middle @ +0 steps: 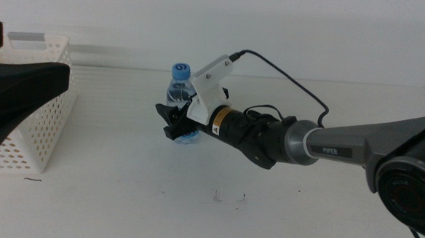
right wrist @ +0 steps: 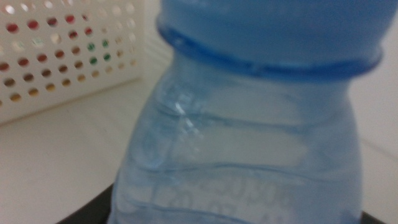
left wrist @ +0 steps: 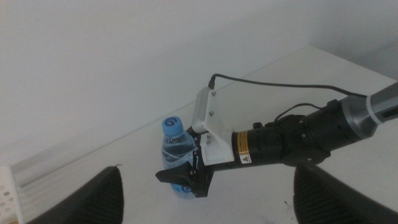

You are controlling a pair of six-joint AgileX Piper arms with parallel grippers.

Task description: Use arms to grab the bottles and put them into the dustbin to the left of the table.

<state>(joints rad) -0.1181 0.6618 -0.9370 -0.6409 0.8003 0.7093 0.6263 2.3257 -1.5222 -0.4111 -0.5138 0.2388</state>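
A clear water bottle [middle: 180, 84] with a blue cap is held upright just over the middle of the white table [middle: 121, 202]. My right gripper [middle: 177, 124] reaches in from the right and is shut on the bottle's lower body, one dark jaw on each side. Up close in the right wrist view, the water bottle [right wrist: 249, 143] fills the picture. The left wrist view shows the water bottle [left wrist: 176, 146] too. The white perforated dustbin [middle: 44, 125] stands at the table's left. My left gripper [left wrist: 210, 180] hovers open in front of the dustbin, its dark fingers [middle: 25, 87] large at the left edge of the middle view.
A black cable [middle: 287, 79] loops up from the right arm's wrist camera mount. Red and green colours show through the holes of the dustbin [right wrist: 62, 56]. A few small dark specks [middle: 215, 198] mark the tabletop near the front.
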